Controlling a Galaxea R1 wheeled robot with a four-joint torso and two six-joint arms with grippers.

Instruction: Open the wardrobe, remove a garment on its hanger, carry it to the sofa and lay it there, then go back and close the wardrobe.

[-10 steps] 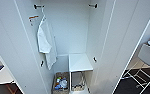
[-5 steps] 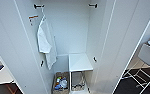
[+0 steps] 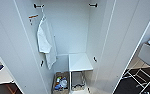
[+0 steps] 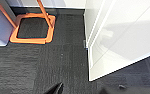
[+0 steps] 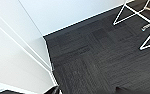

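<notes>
Furnished office-like room: dark carpet tiles (image 4: 41,67), open white wardrobe (image 3: 73,45), wire-frame chair (image 5: 141,22).

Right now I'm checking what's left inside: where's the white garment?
Head view: the white garment hangs at the open wardrobe's left side, under the left rail bracket, above the basket.

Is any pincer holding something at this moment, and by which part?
No, both pincers are open and empty. The white garment hangs in the open wardrobe, untouched.
</notes>
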